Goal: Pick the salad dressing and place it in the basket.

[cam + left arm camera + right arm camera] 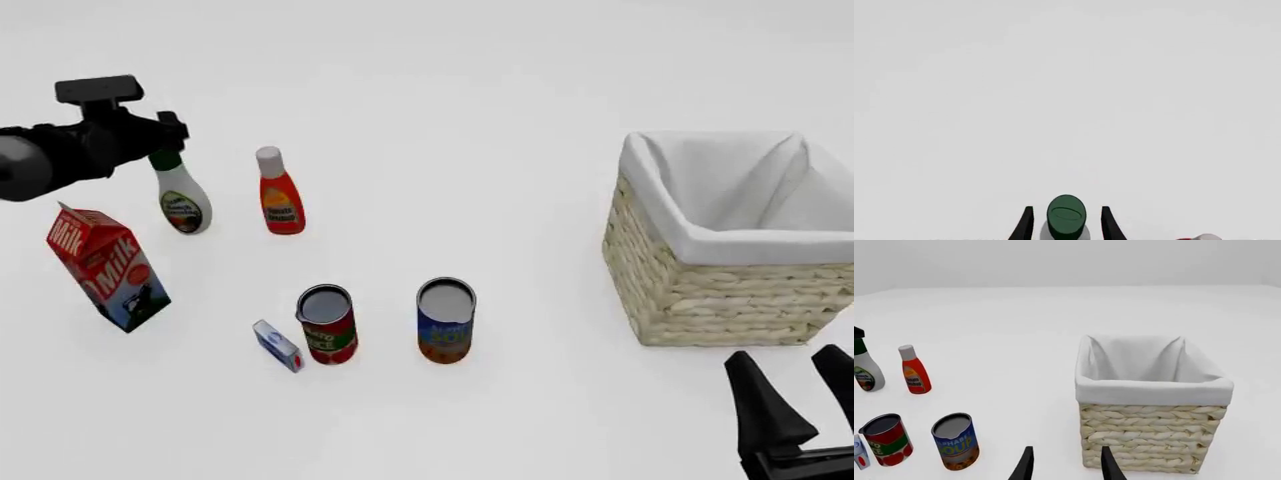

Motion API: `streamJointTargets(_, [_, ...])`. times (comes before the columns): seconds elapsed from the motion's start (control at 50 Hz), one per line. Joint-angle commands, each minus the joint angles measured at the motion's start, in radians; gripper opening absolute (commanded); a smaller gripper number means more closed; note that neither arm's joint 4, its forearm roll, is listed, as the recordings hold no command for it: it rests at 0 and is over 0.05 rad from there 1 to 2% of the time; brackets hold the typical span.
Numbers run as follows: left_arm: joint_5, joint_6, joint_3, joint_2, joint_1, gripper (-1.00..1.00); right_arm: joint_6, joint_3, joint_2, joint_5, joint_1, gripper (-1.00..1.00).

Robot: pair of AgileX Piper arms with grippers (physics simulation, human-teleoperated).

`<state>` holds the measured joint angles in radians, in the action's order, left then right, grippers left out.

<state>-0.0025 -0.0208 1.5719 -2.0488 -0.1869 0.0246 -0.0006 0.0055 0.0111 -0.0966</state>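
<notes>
White table; left pincer (166, 150) straddles salad dressing (180, 198) cap (upright).

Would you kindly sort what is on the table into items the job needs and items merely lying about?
Needed for the job:
salad dressing
basket
left end effector, either side of the dressing's cap

Lying about:
red bottle
milk carton
red can
blue can
small blue-and-white box

My front view looks down across the whole counter (467, 100); my left wrist view sits close above the salad dressing (1066, 216), my right wrist view faces the basket (1151, 385), shared with front.
</notes>
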Motion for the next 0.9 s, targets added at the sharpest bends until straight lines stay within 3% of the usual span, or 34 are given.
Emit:
streamJointTargets(0.02, [-0.011,0.000,-0.001,-0.026,0.005,1.00,0.000,0.000,-0.002,0.003,-0.001,1.00])
streamJointTargets(0.9, [-0.049,-0.014,-0.024,-0.044,0.005,1.00,-0.007,0.000,0.016,-0.010,-0.010,1.00])
